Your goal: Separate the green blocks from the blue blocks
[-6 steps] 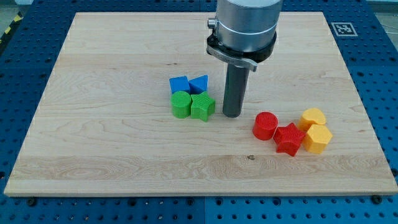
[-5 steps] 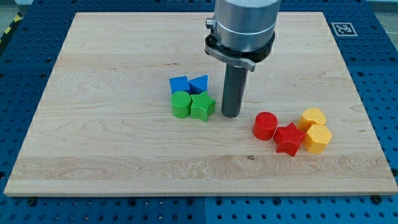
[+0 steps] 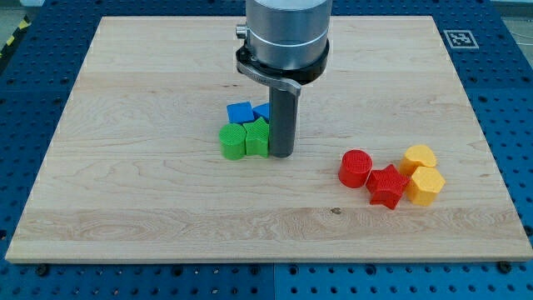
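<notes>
Two green blocks sit near the board's middle: a green cylinder (image 3: 231,142) on the left and a green star-like block (image 3: 257,137) touching it on the right. Just above them are two blue blocks: a blue cube-like block (image 3: 240,113) and a second blue block (image 3: 262,111), partly hidden behind the rod. My tip (image 3: 281,155) is pressed against the right side of the green star-like block. The greens and blues still touch one another.
At the view's right sit a red cylinder (image 3: 356,167), a red star-like block (image 3: 386,185) and two yellow blocks (image 3: 418,158) (image 3: 425,185), bunched together. The wooden board (image 3: 125,208) lies on a blue perforated table. A fiducial marker (image 3: 460,38) is at the board's top right.
My tip has slid left, reached the green star-like block and pushed both green blocks a little to the left. The right-hand blue block is now partly hidden by the rod.
</notes>
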Robot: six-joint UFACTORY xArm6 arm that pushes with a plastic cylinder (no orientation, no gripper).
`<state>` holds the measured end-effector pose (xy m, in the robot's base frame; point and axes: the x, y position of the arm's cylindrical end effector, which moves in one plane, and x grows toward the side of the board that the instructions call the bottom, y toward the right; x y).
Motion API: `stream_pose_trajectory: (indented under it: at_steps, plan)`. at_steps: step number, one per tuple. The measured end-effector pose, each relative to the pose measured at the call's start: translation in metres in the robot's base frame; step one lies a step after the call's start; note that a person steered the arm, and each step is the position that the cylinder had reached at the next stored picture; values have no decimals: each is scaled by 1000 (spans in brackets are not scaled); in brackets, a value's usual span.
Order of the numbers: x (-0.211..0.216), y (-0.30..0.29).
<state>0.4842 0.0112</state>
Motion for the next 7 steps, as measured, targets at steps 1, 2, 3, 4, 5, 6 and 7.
stream_pose_trajectory:
  at_steps: [1,2,3,4,5,6,7]
  plan:
    - [0,-21]
    - [0,-21]
    - [0,-23]
    - [-7,-45]
    - [-15,-48]
    - [-15,-70]
    - [-15,-77]
